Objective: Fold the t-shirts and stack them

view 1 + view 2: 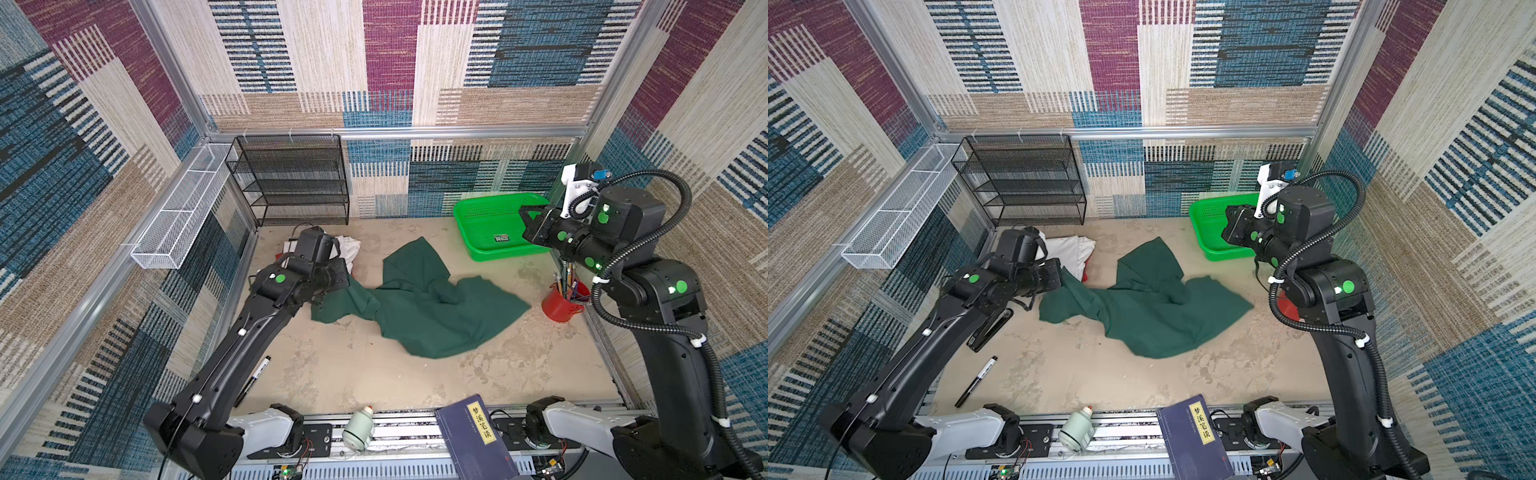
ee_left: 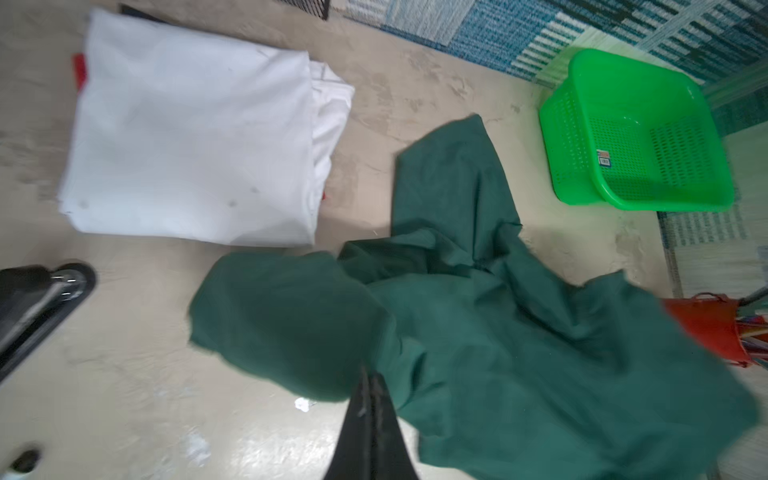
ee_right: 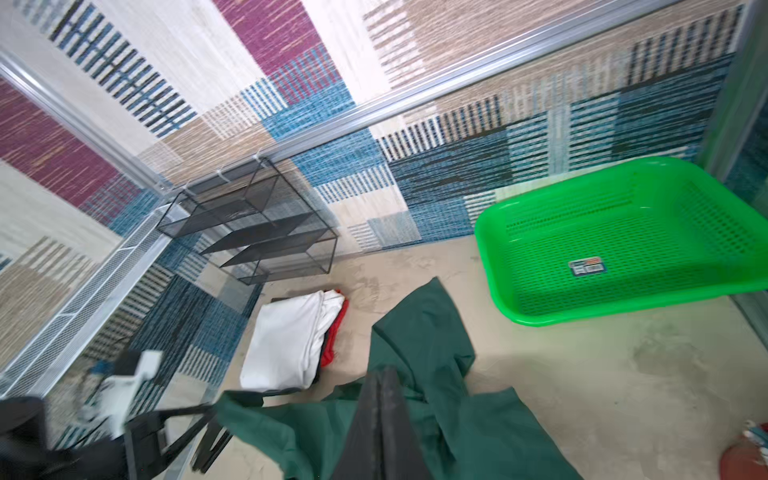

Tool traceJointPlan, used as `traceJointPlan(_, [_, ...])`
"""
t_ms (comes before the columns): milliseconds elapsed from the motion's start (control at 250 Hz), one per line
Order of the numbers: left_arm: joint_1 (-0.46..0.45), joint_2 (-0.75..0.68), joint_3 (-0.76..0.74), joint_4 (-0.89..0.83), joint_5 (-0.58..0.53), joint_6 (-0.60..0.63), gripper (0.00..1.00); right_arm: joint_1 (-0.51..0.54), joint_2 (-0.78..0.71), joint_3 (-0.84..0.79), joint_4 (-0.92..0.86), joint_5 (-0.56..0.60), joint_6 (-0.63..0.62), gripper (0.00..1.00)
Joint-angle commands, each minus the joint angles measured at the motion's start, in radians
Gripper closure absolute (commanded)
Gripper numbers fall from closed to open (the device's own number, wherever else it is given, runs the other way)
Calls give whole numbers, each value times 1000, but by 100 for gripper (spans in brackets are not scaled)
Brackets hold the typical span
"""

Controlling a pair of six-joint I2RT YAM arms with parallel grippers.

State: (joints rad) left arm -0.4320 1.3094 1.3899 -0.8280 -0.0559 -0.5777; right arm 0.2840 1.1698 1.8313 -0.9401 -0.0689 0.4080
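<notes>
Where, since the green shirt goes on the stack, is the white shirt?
In both top views the white shirt lies folded at the back left of the table, just in front of the black rack, atop a red shirt.

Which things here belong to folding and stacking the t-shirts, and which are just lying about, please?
Job: dark green t-shirt, white t-shirt, red t-shirt.
Lying about: green basket, black mesh rack, marker, book, bottle, red pen pot.
</notes>
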Motion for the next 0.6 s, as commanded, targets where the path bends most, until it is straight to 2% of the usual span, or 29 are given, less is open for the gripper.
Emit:
traceJointPlan(0, [3, 130, 100, 174, 115, -22, 100, 1, -28, -22, 39, -61, 9, 100])
traceJointPlan(100, [3, 262, 246, 110, 122, 2, 100, 1, -21, -138, 35, -125, 25, 100])
traceJointPlan(224, [3, 300, 262, 77, 115, 0, 100, 1, -34, -390, 63, -125, 96, 62])
traceJointPlan(272, [3, 282, 224, 96, 111, -4, 100, 1, -45, -491, 63, -88, 119, 55])
traceJointPlan(372, [3, 229, 142, 131, 84, -11, 100, 1, -63, -696, 74, -36, 146, 50])
traceJointPlan(444, [4, 207, 110, 138, 67, -4, 100, 1, -62, -827, 131, -58, 152, 48])
traceJointPlan(596, [9, 206, 94, 125, 74, -3, 100, 2, 25, -975, 237, -98, 142, 46])
